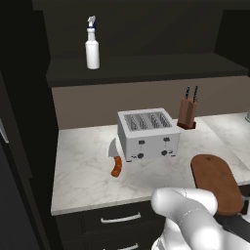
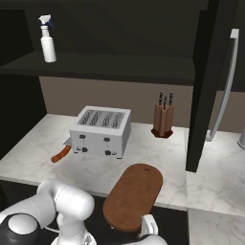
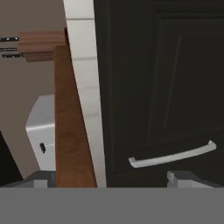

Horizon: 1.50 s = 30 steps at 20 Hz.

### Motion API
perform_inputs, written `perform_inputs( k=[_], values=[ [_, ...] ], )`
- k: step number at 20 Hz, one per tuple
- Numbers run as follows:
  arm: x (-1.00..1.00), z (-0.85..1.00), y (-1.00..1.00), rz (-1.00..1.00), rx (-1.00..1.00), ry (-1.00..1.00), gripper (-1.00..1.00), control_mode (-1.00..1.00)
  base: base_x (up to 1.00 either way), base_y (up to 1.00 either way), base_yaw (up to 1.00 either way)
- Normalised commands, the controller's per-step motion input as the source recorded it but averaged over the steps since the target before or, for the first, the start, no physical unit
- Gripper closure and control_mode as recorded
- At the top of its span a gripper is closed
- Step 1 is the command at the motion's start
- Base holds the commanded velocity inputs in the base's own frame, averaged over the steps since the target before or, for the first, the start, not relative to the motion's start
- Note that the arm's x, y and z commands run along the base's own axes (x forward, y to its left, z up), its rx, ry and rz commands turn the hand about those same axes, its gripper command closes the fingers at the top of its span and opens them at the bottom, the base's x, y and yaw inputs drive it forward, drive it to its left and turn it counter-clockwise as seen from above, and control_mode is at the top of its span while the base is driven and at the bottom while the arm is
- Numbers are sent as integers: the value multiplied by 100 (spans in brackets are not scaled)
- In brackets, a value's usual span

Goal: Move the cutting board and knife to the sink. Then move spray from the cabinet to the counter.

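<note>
Claw (image 3: pixel 111 177) is spread wide, nothing gripped, low at the tabletop's front edge; its fingertips (image 3: pixel 43 179) straddle the near end of the cutting board (image 3: pixel 70 131), seen edge-on, contact unclear. Cutting board (image 2: pixel 134 196) lies flat on the marble tabletop (image 1: pixel 88 171), its near end overhanging the front edge above the dark drawer front (image 3: pixel 162 87) with a silver handle (image 3: pixel 173 155). Knife (image 1: pixel 116 163) lies left of the toaster (image 1: pixel 147 133), blade partly tucked beside it, orange handle pointing forward. Knife block (image 2: pixel 163 118) stands behind right, near the wall. Spray (image 1: pixel 92 45) stands upright on the cabinet shelf (image 1: pixel 146 66) above.
</note>
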Motion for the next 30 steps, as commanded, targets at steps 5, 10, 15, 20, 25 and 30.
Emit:
perform_inputs(
  k=[5,10,15,20,25,30],
  values=[
    [9,-2,0,0,0,-4,-100,-100,0,0,0],
    [2,0,0,0,0,-5,-100,-100,0,0,0],
    [0,1,1,0,0,-8,-100,-100,0,0,0],
    [0,5,3,0,0,-9,-100,-100,0,0,0],
    [0,6,6,0,0,-7,-100,-100,0,0,0],
    [0,7,9,0,0,-6,-100,-100,0,0,0]
  ],
)
